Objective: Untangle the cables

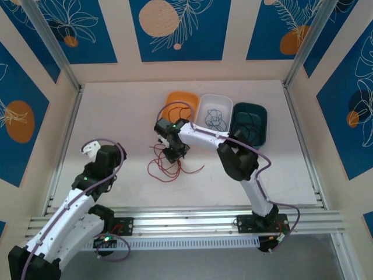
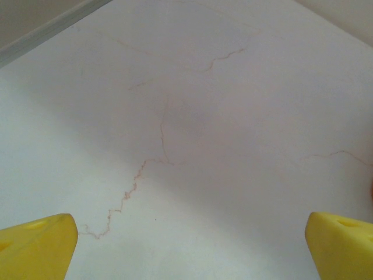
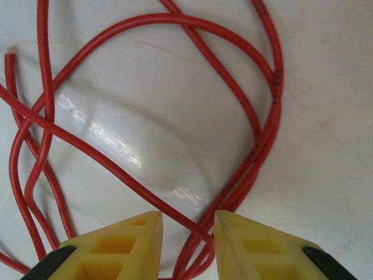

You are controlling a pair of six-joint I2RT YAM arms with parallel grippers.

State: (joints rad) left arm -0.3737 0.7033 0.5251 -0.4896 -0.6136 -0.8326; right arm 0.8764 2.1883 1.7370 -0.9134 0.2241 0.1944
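The white table (image 2: 233, 116) is showing hairline cracks beneath the spread left gripper (image 2: 189, 245); the right gripper (image 3: 187, 245) is part open over red wire (image 3: 175, 23)

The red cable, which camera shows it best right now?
The right wrist view: the red cable loops large and sharp across the table, with strands running between the right gripper fingertips. The top view shows it as a small thin tangle under that gripper. The left wrist view looks at bare table.

Three bins (image 1: 215, 111), two arms (image 1: 233, 153), one loose red cable (image 1: 169, 168), cables in all three bins.
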